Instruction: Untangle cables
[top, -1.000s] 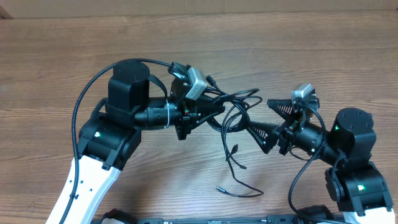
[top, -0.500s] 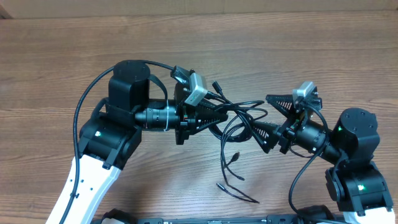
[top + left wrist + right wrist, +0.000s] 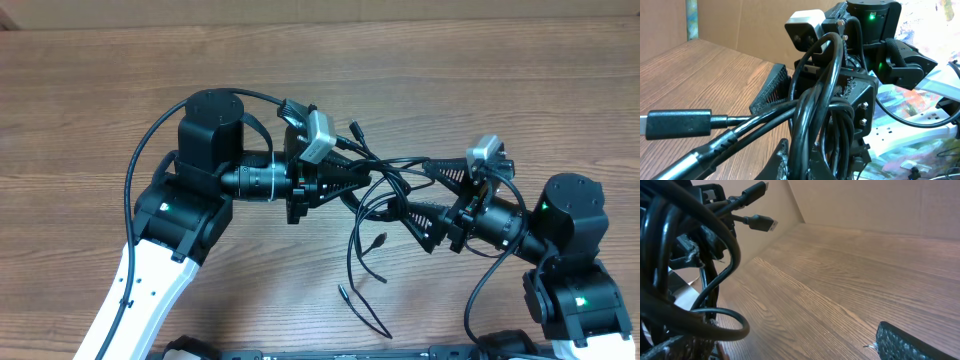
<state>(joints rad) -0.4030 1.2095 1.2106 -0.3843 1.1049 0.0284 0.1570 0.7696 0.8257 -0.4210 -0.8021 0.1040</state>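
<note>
I've barely moved the left gripper [image 3: 358, 186]; its cables [image 3: 388, 188] reach between the right gripper's [image 3: 416, 188] spread fingers. The dangling tail has swung toward the near edge.

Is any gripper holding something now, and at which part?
The left gripper appears to grip the cables at their bunched middle, not at a plug. The right gripper is open and holds nothing.

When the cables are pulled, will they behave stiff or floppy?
Probably floppy: the cables droop in loose loops below the left gripper. Likely light, being thin. They may snag, since the loops cross.
</note>
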